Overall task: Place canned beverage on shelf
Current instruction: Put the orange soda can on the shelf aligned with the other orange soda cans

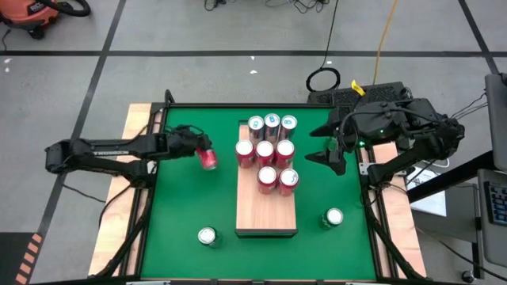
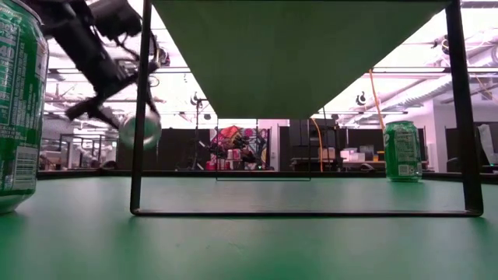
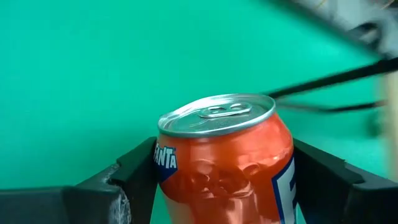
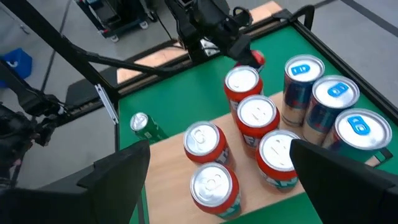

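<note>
My left gripper (image 1: pixel 202 152) is shut on an orange Fanta can (image 3: pixel 227 165), held above the green table left of the shelf; it also shows in the high view (image 1: pixel 208 159) and the low view (image 2: pixel 140 129). The shelf (image 1: pixel 267 207), a pale wooden board on a black frame, carries several cans: three blue-topped ones (image 1: pixel 272 123) at its far end and several red ones (image 1: pixel 265 152) in front of them. My right gripper (image 1: pixel 326 154) is open and empty, above the table just right of the shelf's far end. My left gripper pinches the can's side wall (image 3: pixel 163 163) between its two fingers, one on each side, below the rim. The fingers slant down from the table's left. The can is lifted clear of the table and tilted, its silver top (image 3: pixel 217 115) pointing away from the wrist.
Two green cans stand on the table: one near the front left (image 1: pixel 207 236), one at the front right (image 1: pixel 333 218). The near half of the shelf is bare wood. Wooden strips (image 1: pixel 139 119) edge the table; a black frame (image 2: pixel 140 117) stands on it.
</note>
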